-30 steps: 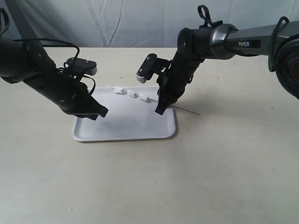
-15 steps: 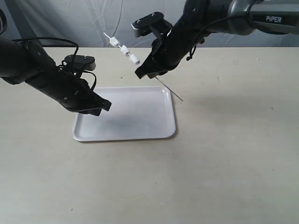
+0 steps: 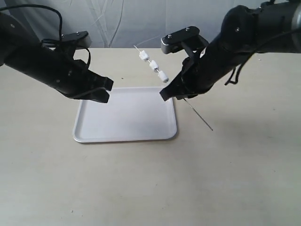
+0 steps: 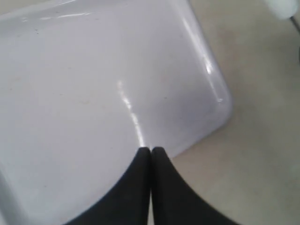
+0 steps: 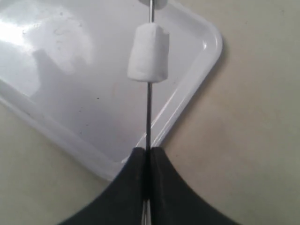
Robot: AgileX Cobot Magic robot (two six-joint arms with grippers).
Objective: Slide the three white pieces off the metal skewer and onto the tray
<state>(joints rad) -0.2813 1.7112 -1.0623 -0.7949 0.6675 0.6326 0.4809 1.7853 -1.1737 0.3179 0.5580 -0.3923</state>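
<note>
Exterior view: right hand [image 3: 165,95] clamps metal skewer [image 3: 197,114], three white pieces [image 3: 151,65] still threaded, tray [image 3: 127,120] bare; left hand [image 3: 106,91] clenched, empty. None off yet.

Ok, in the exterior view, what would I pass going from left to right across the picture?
left gripper → three white pieces → right gripper → bare lower end of the metal skewer. The tray spans the first three across the picture, so it has no single place in the order.

The left gripper [image 3: 107,92] has its jaws pressed together, its arm slanting down from the left. The right gripper [image 3: 164,95], arm slanting down from the right, pinches the skewer [image 5: 149,117].
</note>
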